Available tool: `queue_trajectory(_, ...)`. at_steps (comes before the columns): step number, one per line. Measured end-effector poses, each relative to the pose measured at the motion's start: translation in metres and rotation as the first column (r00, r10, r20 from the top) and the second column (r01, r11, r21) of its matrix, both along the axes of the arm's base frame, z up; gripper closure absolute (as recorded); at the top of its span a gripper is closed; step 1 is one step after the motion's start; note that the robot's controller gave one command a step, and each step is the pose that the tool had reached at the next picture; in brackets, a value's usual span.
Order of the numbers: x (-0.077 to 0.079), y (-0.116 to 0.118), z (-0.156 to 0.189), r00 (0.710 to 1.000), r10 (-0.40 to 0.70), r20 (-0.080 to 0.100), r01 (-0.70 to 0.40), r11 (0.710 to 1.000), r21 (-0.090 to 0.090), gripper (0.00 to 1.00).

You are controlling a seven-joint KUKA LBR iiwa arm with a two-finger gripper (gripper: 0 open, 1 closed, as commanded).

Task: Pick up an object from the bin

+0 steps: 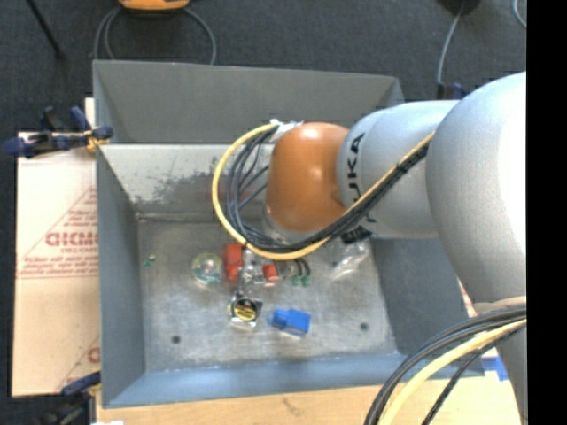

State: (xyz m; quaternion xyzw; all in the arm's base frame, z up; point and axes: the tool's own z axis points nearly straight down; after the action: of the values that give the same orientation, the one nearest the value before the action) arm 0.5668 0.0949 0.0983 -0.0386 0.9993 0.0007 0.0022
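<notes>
Your pincer [254, 271] hangs mid-bin, grip impossible to tell; you can read "UKA" on the arm [390, 175]; scuffed grey metal bin [177, 326], dark floor [292, 25] beyond.

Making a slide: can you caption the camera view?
Gripper low in the grey bin, beside a red piece, near a blue block.

A blue block [291, 321] is lying at five o'clock in the bin [177, 326], a clear ball [206, 268] at nine.
</notes>
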Motion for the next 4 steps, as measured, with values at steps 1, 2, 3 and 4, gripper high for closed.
queue_trajectory(1, 0.0, 0.0, 0.0, 1.0, -0.002, 0.0, 0.002, 1.0, 0.0, 0.0)
queue_trajectory(2, 0.021, -0.049, -0.013, 0.997, 0.075, 0.032, -0.075, 0.997, 0.001, 0.0)
queue_trajectory(3, -0.081, -0.053, -0.013, 0.868, 0.496, 0.007, -0.496, 0.868, -0.005, 0.0)
queue_trajectory(4, -0.073, -0.016, -0.025, 0.802, 0.598, 0.005, -0.598, 0.802, -0.009, 0.0)
